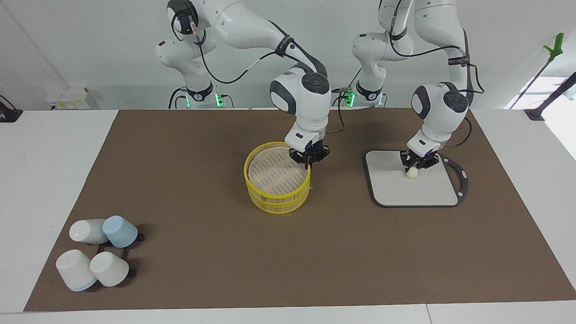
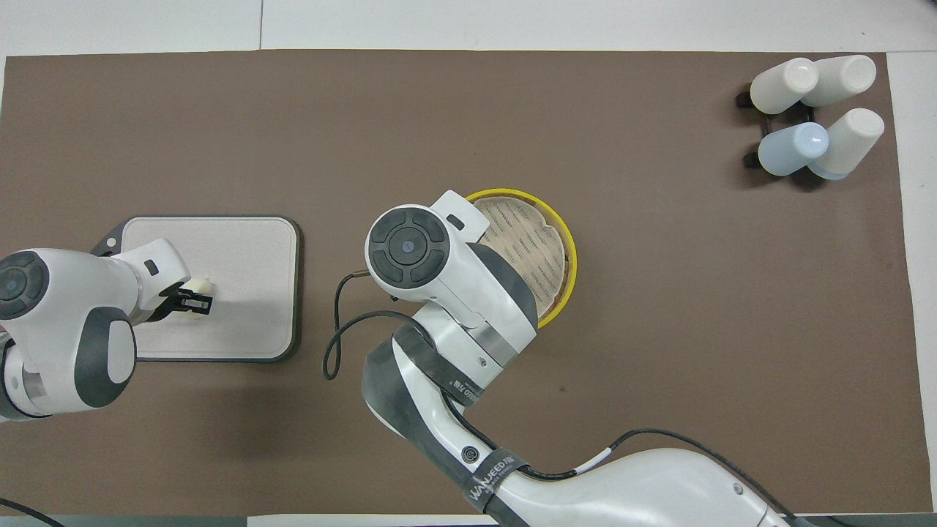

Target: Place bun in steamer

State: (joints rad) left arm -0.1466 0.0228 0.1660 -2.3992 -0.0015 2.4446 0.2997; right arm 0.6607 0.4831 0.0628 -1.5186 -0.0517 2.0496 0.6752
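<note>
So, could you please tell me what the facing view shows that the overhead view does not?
Only the facing view shows the right pincer shut on the steamer rim, and both arm bases. Only the overhead view shows the left pincer from above, closed on the bun, while the right arm hides its own pincer. Both show the grey board and the cups.
</note>
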